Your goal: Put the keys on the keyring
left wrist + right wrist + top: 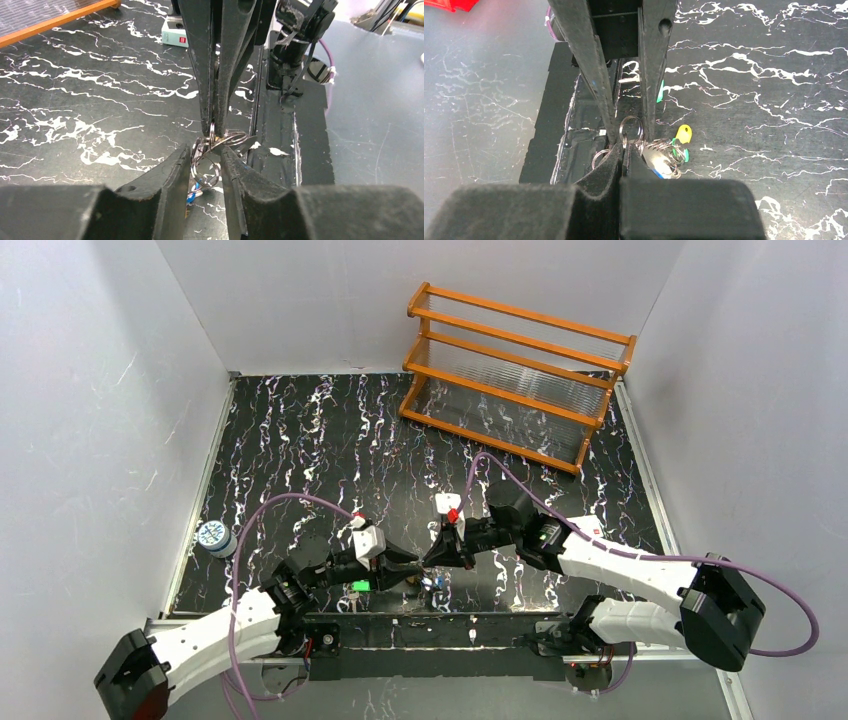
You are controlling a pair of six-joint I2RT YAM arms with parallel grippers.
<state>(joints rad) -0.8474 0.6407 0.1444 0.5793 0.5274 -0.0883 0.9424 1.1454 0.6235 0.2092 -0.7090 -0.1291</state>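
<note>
Right pincer (624, 150) is clamped shut on the keyring (631, 117). Left pincer (206, 150) straddles that loop, jaws narrowly apart, grip unclear. Keys (666, 152) bunch just beside, hanging from the ring. A skewed squeeze could pop the ring free.

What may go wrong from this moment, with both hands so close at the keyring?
The right hand pinches the keyring only at its fingertips; if the left hand closes off-centre, the ring may twist or slip out. The keys hang bunched beside it and might get caught between the fingers.
</note>
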